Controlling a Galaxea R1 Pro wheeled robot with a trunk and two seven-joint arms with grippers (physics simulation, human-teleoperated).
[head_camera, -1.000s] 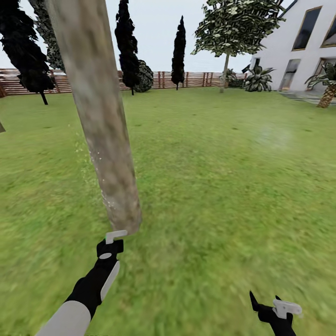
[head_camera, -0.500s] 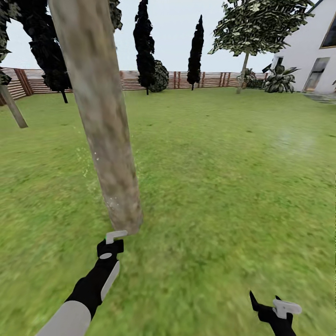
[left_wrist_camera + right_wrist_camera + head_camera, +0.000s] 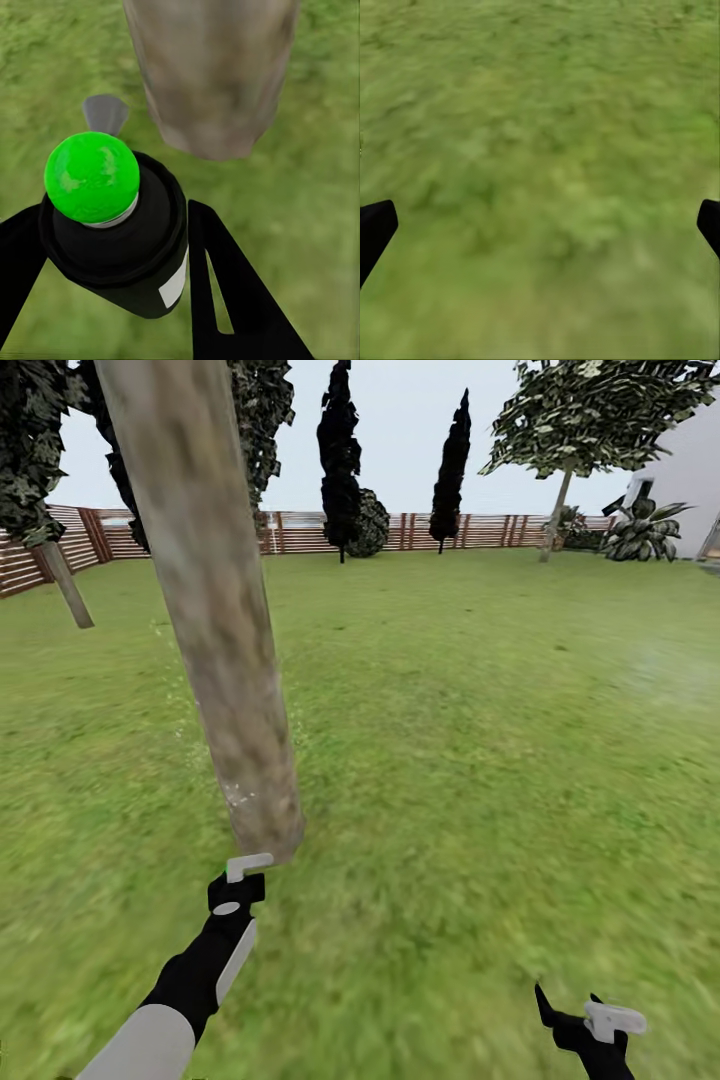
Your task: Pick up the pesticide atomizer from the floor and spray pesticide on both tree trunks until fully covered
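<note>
The pesticide atomizer [image 3: 112, 225], a black bottle with a bright green cap, sits between the black fingers of my left gripper [image 3: 112, 259], which is shut on it. Just beyond it stands the base of a thick mottled grey-beige tree trunk [image 3: 210, 75]. In the head view my left gripper [image 3: 245, 870] is low at the foot of that tree trunk [image 3: 220, 640], almost touching it, and pale specks dot the bark above it. My right gripper [image 3: 590, 1020] hangs low at the right over grass, and its fingers [image 3: 375, 229] are wide apart with nothing between them.
Green lawn [image 3: 480, 740] spreads all around. A second pale-trunked tree [image 3: 66, 585] leans at the far left, another tree [image 3: 555, 510] stands far right. A brown slat fence [image 3: 300, 532], dark cypresses [image 3: 340, 460] and a broad-leaved plant [image 3: 640, 530] line the back.
The head view's background has slid to the right while the near trunk stays in place, so the camera has moved. Both arms keep the same pose.
</note>
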